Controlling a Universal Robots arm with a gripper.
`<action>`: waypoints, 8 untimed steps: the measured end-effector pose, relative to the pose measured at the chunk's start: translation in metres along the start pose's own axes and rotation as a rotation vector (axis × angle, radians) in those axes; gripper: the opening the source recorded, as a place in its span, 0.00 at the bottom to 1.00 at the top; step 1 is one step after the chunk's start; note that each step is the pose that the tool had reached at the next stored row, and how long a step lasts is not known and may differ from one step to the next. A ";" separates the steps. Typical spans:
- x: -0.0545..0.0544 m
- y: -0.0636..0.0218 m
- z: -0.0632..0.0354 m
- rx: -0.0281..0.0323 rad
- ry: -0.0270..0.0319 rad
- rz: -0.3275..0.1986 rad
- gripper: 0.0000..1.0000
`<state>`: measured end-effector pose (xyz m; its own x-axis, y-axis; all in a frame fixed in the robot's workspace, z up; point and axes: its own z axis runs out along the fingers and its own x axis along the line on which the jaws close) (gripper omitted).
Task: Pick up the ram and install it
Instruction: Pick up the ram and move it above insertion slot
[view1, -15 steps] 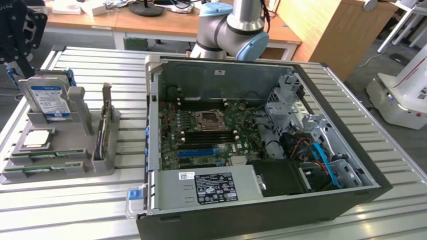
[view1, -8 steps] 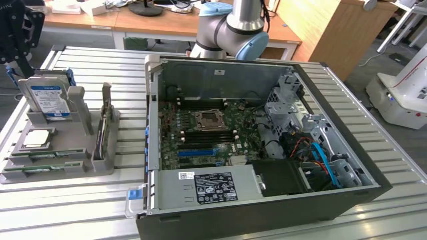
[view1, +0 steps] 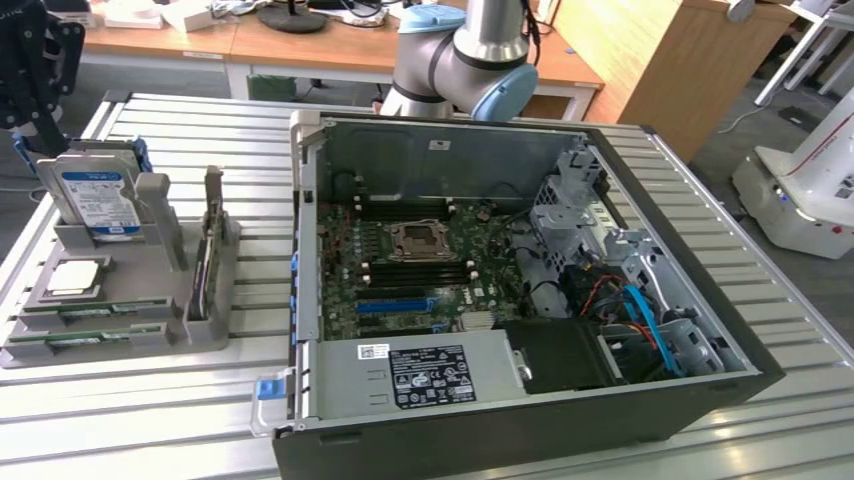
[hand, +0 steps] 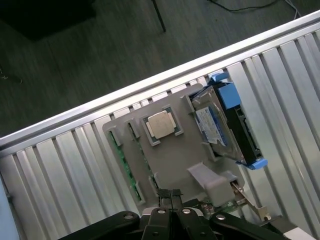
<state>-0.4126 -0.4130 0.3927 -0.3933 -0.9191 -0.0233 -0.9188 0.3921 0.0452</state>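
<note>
An open black computer case (view1: 534, 445) lies on the slatted aluminium table (view1: 134, 430). At its nine o'clock, a grey plastic holder (view1: 214, 335) carries a square silver CPU chip (view1: 76, 280); a blue-labelled silver hard drive (view1: 100, 205) stands at the chip's twelve o'clock.

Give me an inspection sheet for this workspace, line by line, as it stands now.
Surface: slatted metal table carrying a grey parts holder and an open computer case.
Job's things: ram stands on edge in the holder's front slots, not held.
Clutter: blue-labelled hard drive standing in the holder; silver CPU lying in its recess.
Grippers: gripper above the holder, jaws shut, holding nothing.
Cables: blue and orange cables inside the case.
Surroundings: wooden desks; white machine at the exterior view's right.
</note>
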 end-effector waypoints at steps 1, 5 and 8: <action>0.000 0.0000 0.0000 -0.0003 0.0005 -0.012 0.11; 0.000 0.0000 0.0001 -0.0012 0.0024 -0.054 0.11; 0.000 0.0000 0.0000 -0.0020 0.0039 -0.088 0.11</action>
<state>-0.4126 -0.4130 0.3927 -0.3108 -0.9502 -0.0233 -0.9498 0.3096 0.0452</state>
